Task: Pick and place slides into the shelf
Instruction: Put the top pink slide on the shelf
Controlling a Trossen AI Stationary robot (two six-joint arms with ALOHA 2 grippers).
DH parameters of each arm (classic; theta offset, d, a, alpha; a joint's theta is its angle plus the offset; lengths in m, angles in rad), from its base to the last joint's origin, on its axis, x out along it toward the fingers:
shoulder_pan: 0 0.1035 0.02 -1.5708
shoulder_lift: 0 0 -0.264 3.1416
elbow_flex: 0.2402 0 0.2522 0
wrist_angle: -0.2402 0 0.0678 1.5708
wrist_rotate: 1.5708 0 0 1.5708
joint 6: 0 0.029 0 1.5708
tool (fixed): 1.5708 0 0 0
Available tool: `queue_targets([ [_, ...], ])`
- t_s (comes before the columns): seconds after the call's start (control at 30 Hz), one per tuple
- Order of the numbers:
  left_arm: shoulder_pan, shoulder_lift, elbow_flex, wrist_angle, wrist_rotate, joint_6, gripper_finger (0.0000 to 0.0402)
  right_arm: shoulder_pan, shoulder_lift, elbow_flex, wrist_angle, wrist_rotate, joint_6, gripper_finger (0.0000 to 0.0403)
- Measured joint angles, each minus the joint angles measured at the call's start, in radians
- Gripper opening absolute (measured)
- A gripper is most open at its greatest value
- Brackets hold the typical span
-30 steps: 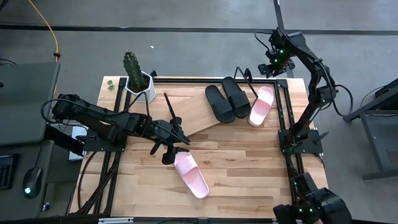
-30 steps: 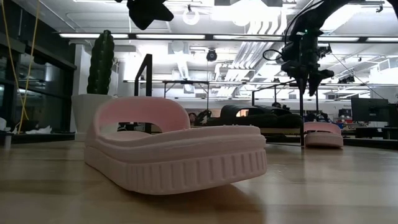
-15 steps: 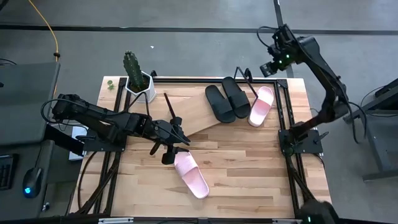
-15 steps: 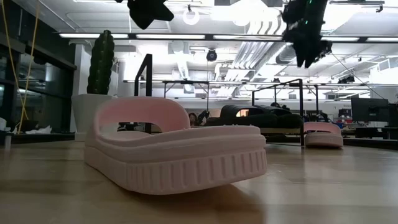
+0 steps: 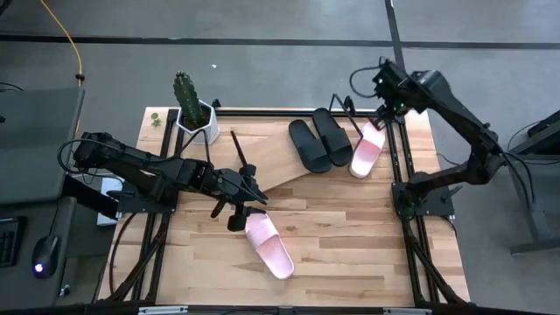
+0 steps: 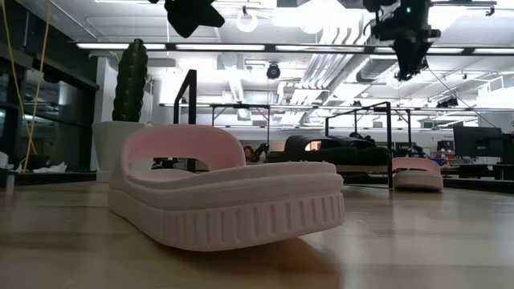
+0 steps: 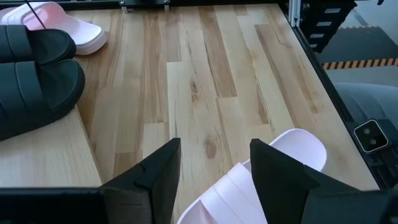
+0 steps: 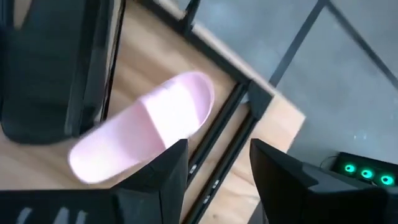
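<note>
My left gripper [image 5: 248,194] released, empty, above pink slide [image 5: 269,246] mid-tabletop. My right gripper [image 5: 378,94] released, over far-right corner; 2 black slides [image 5: 320,141] on shelf, pink [image 5: 367,148] beside it.

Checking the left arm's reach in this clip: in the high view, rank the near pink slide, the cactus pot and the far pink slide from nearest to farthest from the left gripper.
From the left gripper:
1. Near pink slide, just below it, toward the table's front.
2. Cactus pot, back left corner.
3. Far pink slide, back right, beside the two black slides.
</note>
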Motion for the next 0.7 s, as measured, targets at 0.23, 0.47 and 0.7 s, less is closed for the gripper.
queue_targets([
  [0.23, 0.000, 0.000, 0.000, -0.008, 0.000, 0.000, 0.0177, 0.074, -0.091, -0.273, 0.104, 0.027, 0.025, 0.0163],
  [0.47, 0.000, 0.000, 0.000, -0.008, 0.000, 0.000, 0.0177, 0.128, -0.206, -0.491, 0.256, 0.041, 0.046, 0.0163],
  [0.7, 0.000, 0.000, 0.000, -0.003, 0.000, 0.000, 0.0177, 0.164, -0.268, -0.645, 0.340, 0.073, 0.060, 0.0163],
])
